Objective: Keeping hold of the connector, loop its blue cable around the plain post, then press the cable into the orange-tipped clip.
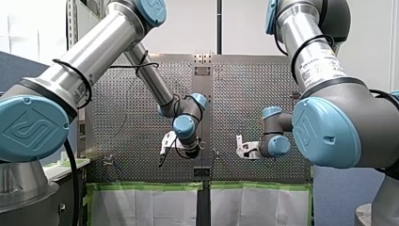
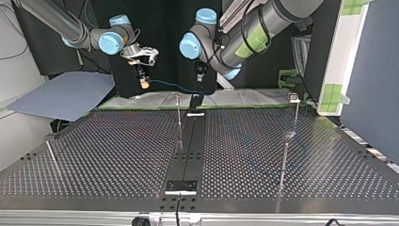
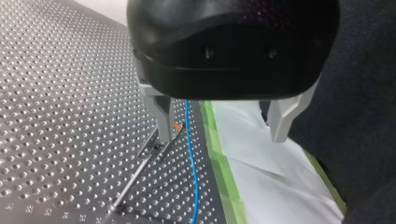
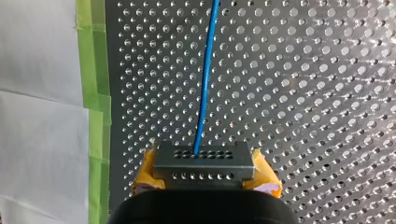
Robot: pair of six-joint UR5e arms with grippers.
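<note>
The perforated metal surface fills most of the top view and is split by a dark centre strip. Green tape and white paper run along its far edge. Beyond that the room is dark behind the arms, with a blue-grey sheet at the top view's left. The front view shows a pale wall.

My left arm and my right arm both reach to the taped edge. My left arm's fingers are bare metal, stand wide apart and hold nothing. My right arm's fingers are yellow-padded and closed on the grey connector, one pad against each side.

The blue cable leaves the connector's face. In the top view it spans the air across to under my left arm. In the left wrist view it passes below the open fingers, just beside the orange-tipped clip; whether it touches the clip I cannot tell.

A thin post stands by the centre strip. The cable's far end is cut off in both wrist views. In the front view the cable and connector are too small to make out.
</note>
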